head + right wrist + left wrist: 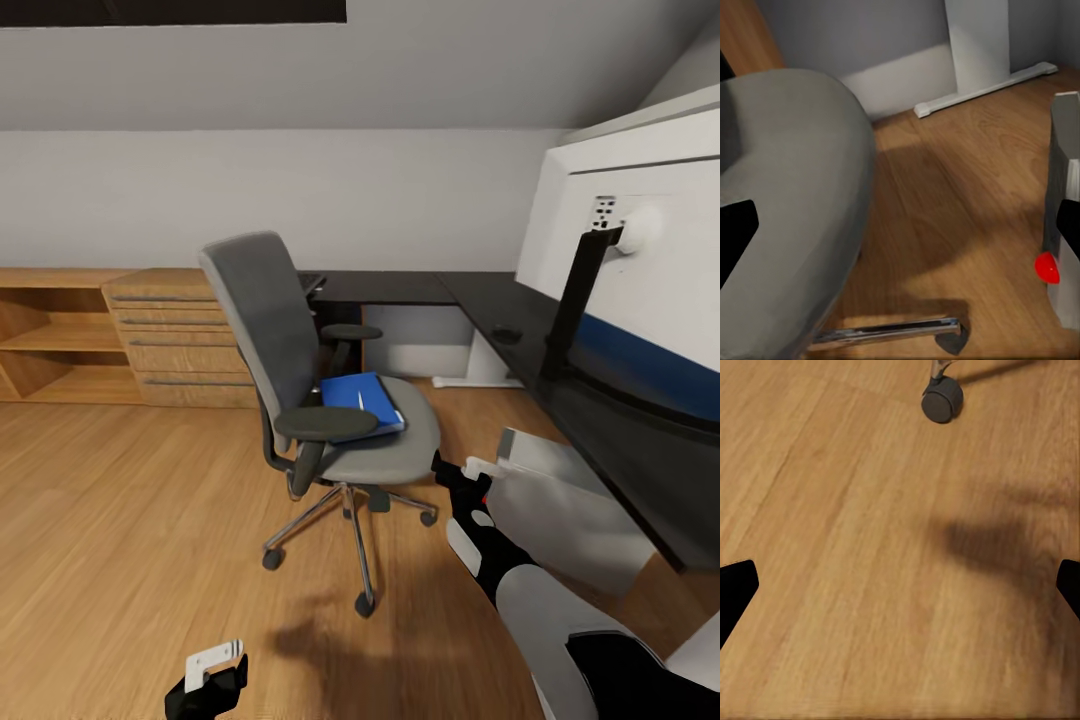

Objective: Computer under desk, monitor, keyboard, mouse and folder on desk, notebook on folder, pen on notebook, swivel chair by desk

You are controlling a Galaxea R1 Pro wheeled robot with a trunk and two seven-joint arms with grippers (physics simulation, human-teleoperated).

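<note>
Blue folder (362,402) on chair (300,370), beyond right claw (458,478)

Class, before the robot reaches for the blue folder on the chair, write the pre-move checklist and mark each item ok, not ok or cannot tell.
1. Folder lies flat on swivel chair seat: ok.
2. Right gripper open, beside the seat: ok.
3. Left gripper open, empty, low over floor: ok.
4. Armrest overlaps the folder's near edge: not ok.
5. Bare desk top beside monitor: ok.
6. Notebook and pen positions: cannot tell.
</note>
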